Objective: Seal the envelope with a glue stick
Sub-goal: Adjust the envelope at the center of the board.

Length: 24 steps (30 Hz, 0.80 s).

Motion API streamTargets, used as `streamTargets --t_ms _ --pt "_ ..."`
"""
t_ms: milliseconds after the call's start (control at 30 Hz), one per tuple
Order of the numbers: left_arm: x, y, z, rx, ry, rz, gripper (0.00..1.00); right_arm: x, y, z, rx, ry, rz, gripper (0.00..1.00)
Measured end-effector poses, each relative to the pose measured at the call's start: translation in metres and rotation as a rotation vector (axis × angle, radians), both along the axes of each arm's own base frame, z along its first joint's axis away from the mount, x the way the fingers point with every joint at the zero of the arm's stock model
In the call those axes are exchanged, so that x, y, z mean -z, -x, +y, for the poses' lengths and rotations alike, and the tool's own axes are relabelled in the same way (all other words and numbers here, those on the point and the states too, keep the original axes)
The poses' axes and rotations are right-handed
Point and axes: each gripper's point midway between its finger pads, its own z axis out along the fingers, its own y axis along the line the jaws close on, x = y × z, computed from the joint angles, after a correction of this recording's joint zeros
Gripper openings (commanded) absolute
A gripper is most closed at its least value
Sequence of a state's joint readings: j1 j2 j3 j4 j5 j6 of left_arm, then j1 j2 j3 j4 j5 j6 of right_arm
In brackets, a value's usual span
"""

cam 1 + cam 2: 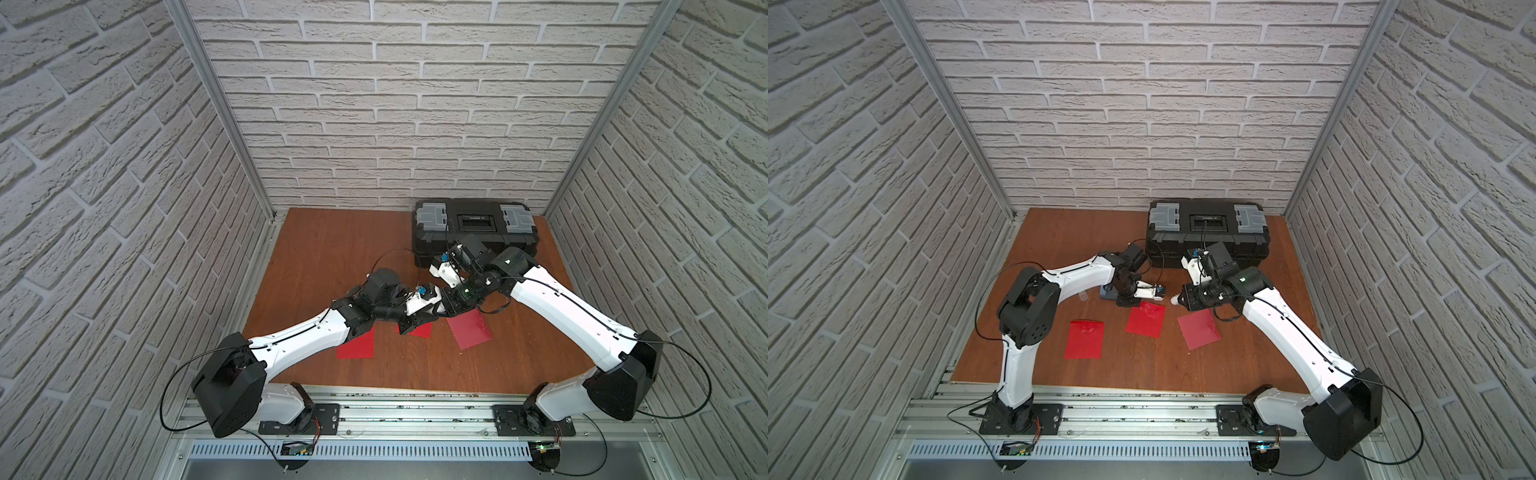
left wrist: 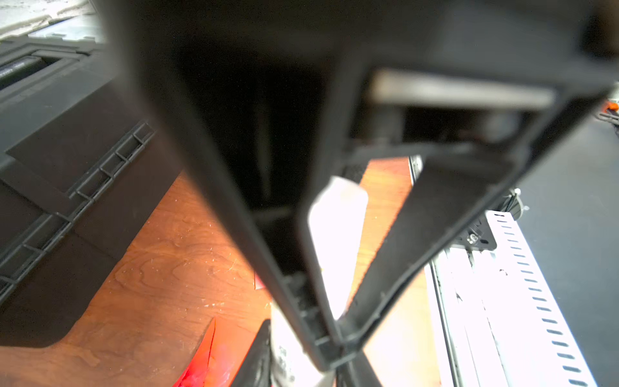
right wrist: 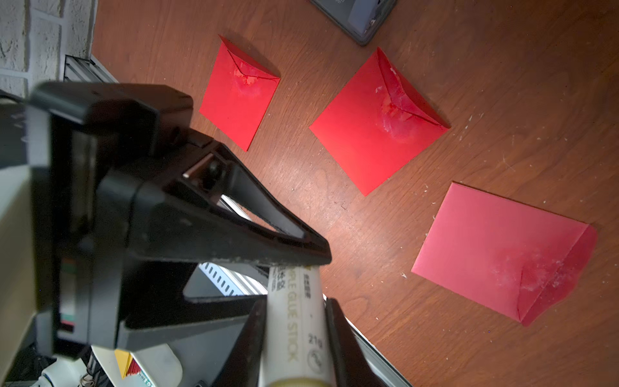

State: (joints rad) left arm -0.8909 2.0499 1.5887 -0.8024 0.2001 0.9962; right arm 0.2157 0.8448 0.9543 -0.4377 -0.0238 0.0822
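Right wrist view shows the glue stick (image 3: 296,321) low in the middle of the frame. Its long axis runs straight up from the bottom edge, with the printed label facing the camera. The right pincer (image 3: 297,303) is clamped tight on its barrel, one black finger on each side.

The stick's upper end disappears under a finger (image 3: 254,249) of the left pincer (image 2: 333,341), which comes in from the left of that frame and crosses the stick's end nearly at right angles. In the left wrist view a pale, rounded end, probably the cap (image 2: 338,214), shows mid-frame between the right pincer's two fingers. The left pincer's fingers stand partly apart on either side of the stick, but blur hides whether they press on it, so a grip cannot be told.

The cap end therefore points away from the left pincer and into the right one, and the right arm is nearer to it. Any pull to uncap would likely have to run along the stick's axis.

Beyond, three red envelopes (image 3: 371,127) lie apart from each other on the brown table (image 3: 368,234), spread from upper middle to lower right. The lower right one is closest to the stick in the frame.
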Motion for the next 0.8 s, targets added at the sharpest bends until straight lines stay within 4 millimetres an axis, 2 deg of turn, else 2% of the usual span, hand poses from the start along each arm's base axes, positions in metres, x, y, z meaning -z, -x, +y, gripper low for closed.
streamTargets --t_ms 333,467,667,800 --pt "0.013 0.005 -0.009 0.025 -0.014 0.025 0.47 -0.002 0.001 -0.001 -0.001 0.009 -0.008 0.03" --pt "0.018 0.009 -0.009 0.032 -0.025 0.037 0.35 -0.004 0.004 -0.002 -0.001 0.008 -0.016 0.03" --pt "0.019 0.008 -0.008 0.027 -0.032 0.029 0.11 -0.002 0.007 -0.002 -0.002 0.010 -0.004 0.03" --pt "0.019 0.005 -0.006 -0.005 -0.039 0.026 0.09 -0.003 0.008 -0.003 -0.002 0.008 -0.008 0.03"
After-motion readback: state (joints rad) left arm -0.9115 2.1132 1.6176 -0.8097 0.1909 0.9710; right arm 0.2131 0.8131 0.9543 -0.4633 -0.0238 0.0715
